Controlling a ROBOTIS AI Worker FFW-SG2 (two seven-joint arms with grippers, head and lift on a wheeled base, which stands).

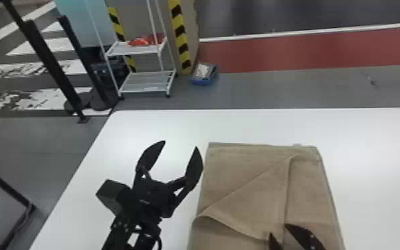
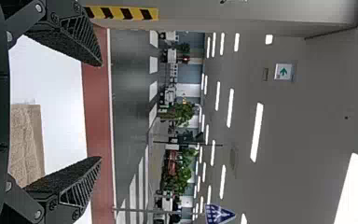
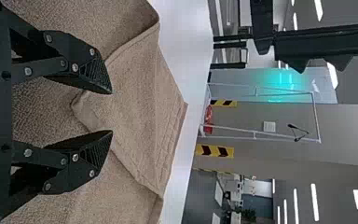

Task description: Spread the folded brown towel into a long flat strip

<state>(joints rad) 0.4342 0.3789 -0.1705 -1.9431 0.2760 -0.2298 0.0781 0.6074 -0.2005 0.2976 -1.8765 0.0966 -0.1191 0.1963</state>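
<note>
we noted the right gripper [image 1: 278, 229] low in the head view, over the near part of the brown towel [image 1: 239, 176], its fingers parted with no cloth pinched between them. the relation we judged decisive: a loose corner [image 3: 89, 111] of the upper layer pointed back toward that gripper and, in the right wrist view, showed across the gap between its fingers. the right arm was the nearer to it. the left gripper [image 1: 180, 144] was beside the towel's left edge, fingers wide apart and empty, above the white table [image 1: 375, 173].

the towel lay flat on the table, forward of the robot and to the right of the left gripper. its visible sides ran away from the robot; the near end was cut off, so we could not confirm the long axis. its upper layer was turned over into a slanting flap, with one diagonal edge and one edge running roughly near to far. the cloth looked plain, tan-brown and softly napped, with a stitched hem and slight ripples. we judged the spreading unfinished, with that corner the likely next grasp.
</note>
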